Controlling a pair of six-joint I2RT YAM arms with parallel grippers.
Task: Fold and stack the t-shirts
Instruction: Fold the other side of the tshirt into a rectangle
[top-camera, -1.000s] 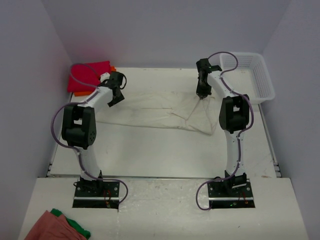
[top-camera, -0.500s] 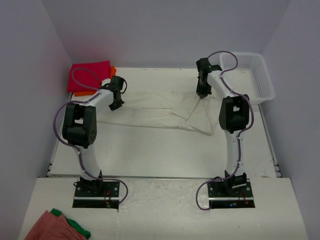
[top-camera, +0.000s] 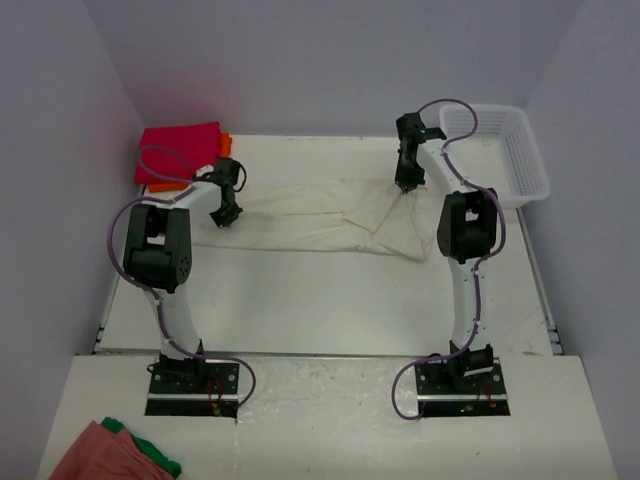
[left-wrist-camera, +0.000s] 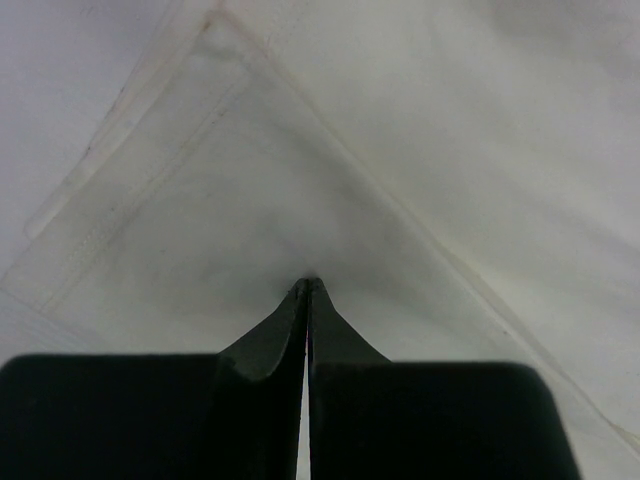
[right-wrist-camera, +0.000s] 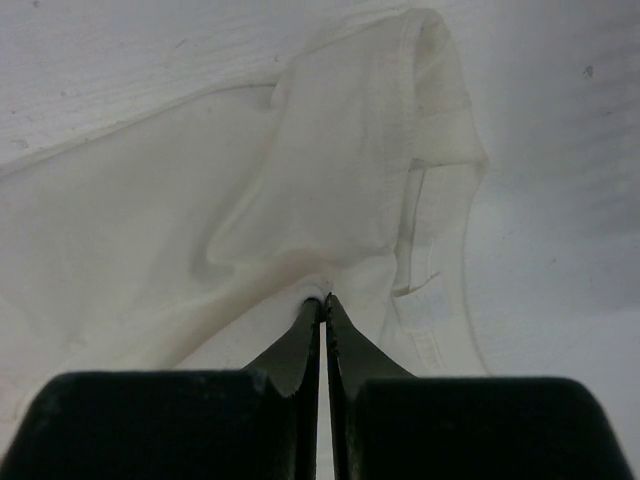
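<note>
The cream-white t-shirt (top-camera: 310, 220) lies stretched across the far half of the bench (top-camera: 330, 300), between the two arms. The left pincer (left-wrist-camera: 307, 285) is clamped tight on cloth at the shirt's left end. The right pincer (right-wrist-camera: 323, 298) is pinched on a bunched fold at its right end. The magenta-red t-shirt (top-camera: 178, 152) sits on the orange t-shirt (top-camera: 226, 143) in the far left corner.

The cream-white t-shirt (top-camera: 310, 215) is plain and unpatterned, against a white bench (top-camera: 300, 300). The magenta-red t-shirt (top-camera: 178, 152) is a solid colour, with a sliver of the orange t-shirt (top-camera: 226, 143) beside it. The basket (top-camera: 525, 165) is white open mesh. The left arm (top-camera: 175, 310) and right arm (top-camera: 465, 295) are white with black joints and purple cables (top-camera: 125, 215). One salmon-pink cloth (top-camera: 95, 455), one green cloth (top-camera: 160, 462). The walls (top-camera: 320, 60) are pale lavender.
</note>
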